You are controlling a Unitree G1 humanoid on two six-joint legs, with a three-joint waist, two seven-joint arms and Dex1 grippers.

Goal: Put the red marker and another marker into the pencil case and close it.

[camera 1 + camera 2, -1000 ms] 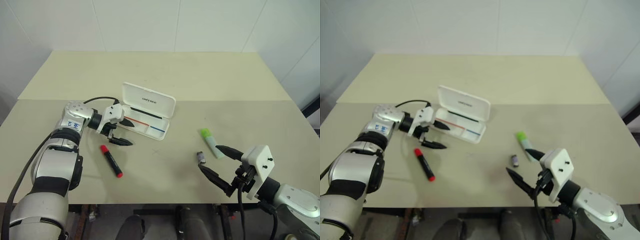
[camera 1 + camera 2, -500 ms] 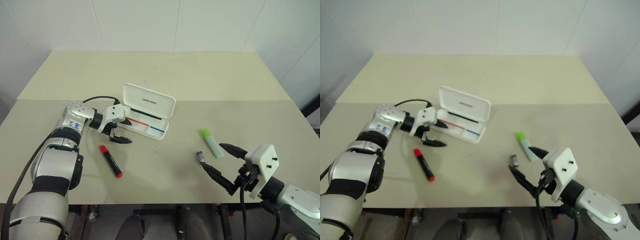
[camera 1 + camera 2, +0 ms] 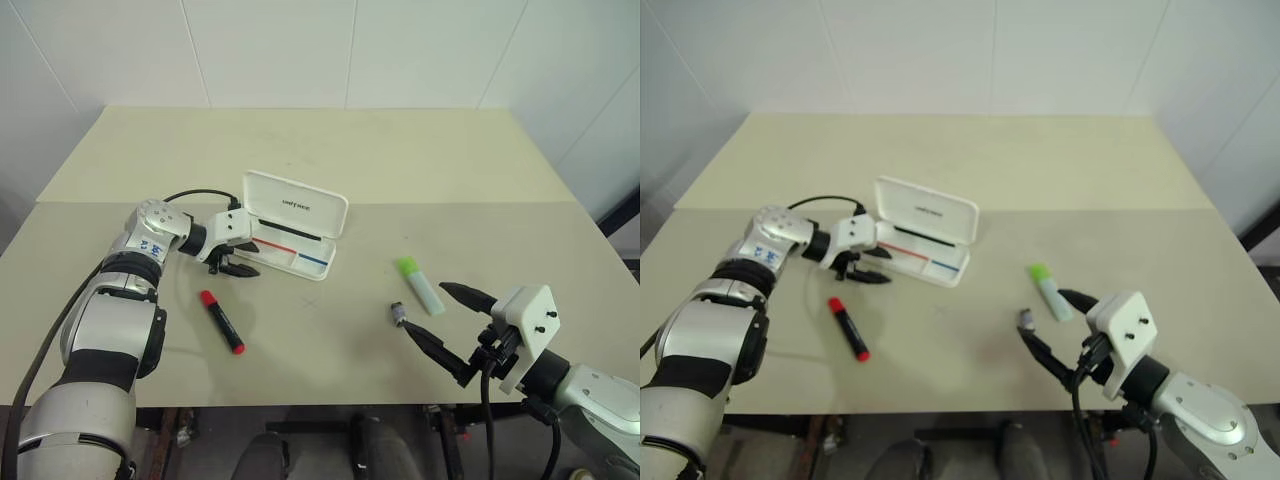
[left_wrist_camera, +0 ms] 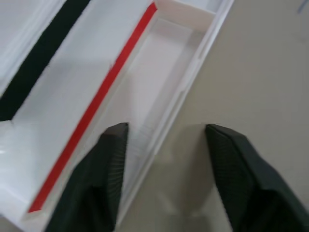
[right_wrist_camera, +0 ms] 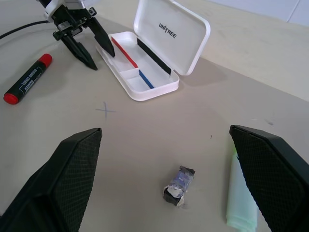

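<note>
Left gripper [image 3: 240, 257] sits at the open pencil case [image 3: 296, 236], fingers spread a bit and straddling its front wall at the left end, one finger in the tray and one out on the table [image 3: 330, 160], pinching nothing. Red marker [image 3: 221, 322] lies loose at about 7 o'clock from the case, near but apart. Right gripper [image 3: 453, 328] hangs wide open and empty well off at 4 o'clock, with the green-capped marker [image 3: 420, 286] and a small dark stub [image 3: 399, 315] lying in front of its fingertips.
</note>
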